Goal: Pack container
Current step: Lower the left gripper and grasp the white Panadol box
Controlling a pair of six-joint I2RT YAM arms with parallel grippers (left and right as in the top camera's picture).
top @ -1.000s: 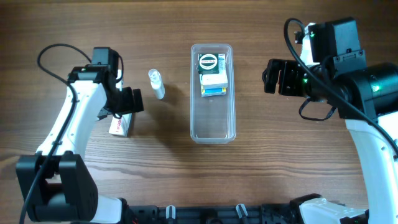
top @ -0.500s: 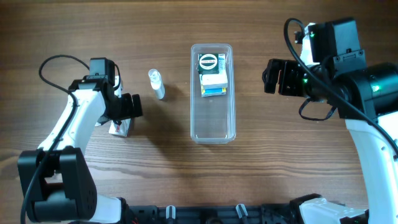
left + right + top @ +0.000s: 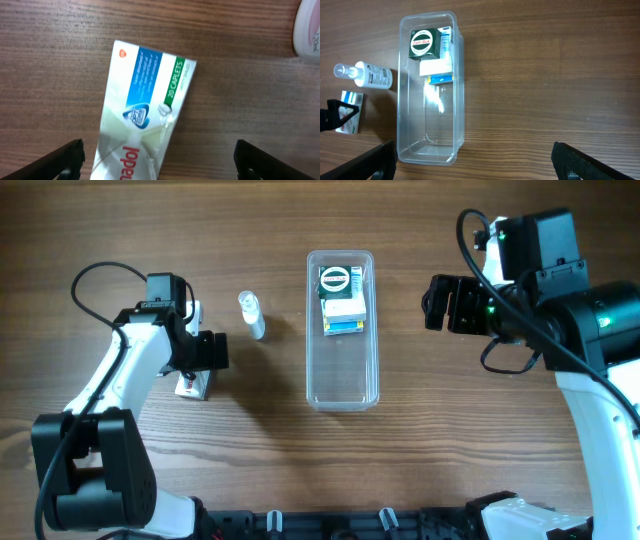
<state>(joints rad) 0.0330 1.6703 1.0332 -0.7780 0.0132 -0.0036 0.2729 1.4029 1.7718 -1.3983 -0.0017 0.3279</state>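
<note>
Container [image 3: 343, 330] midway between left fingers [image 3: 60, 160] and right fingers [image 3: 370, 162], well apart from both, each pair spread wide.

clear container [image 3: 432, 131], green box [image 3: 425, 43] inside, bottle [image 3: 370, 76] beside

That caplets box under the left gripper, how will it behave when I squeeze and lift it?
The caplets box looks like thin card: probably light, and likely to dent under a hard squeeze. Its glossy face may be slightly slippery. Lying flat, it shouldn't roll.
</note>
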